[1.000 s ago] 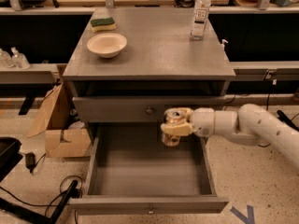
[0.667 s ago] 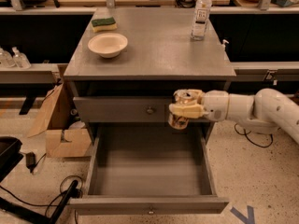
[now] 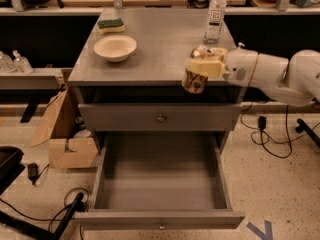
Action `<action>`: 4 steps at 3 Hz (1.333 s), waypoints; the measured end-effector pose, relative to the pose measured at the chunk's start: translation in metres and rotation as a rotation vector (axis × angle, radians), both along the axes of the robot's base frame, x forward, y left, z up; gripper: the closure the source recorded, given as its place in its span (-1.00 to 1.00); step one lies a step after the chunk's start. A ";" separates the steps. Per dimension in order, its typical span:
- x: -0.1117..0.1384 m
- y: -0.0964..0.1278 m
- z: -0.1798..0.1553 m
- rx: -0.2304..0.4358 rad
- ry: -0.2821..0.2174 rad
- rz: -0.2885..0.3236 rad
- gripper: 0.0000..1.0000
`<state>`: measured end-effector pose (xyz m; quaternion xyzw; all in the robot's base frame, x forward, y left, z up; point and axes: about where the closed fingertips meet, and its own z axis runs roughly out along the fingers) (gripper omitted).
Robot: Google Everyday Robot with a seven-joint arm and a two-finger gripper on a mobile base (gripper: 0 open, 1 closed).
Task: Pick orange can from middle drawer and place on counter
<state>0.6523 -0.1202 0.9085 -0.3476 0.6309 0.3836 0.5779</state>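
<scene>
Camera view looks down on the counter [image 3: 155, 49], the grey cabinet top, and below it the middle drawer [image 3: 160, 220] — pulled well out, its grey floor showing. A white arm [image 3: 270, 76] reaches in from the right. On the counter sit a pale bowl [image 3: 115, 47] and a clear water bottle [image 3: 215, 15]. The gripper [image 3: 204, 66] is clamped round the orange can [image 3: 194, 80], upright at the counter's front right edge — outside the drawer. A green sponge [image 3: 110, 25] lies behind the bowl.
</scene>
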 end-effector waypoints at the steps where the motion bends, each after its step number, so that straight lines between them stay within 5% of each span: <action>1: 0.035 0.017 0.048 0.004 -0.034 -0.087 1.00; 2: 0.076 0.044 0.063 -0.031 -0.081 -0.155 1.00; 3: 0.117 0.072 0.057 -0.136 -0.174 -0.239 1.00; 4: 0.143 0.081 0.039 -0.209 -0.213 -0.284 1.00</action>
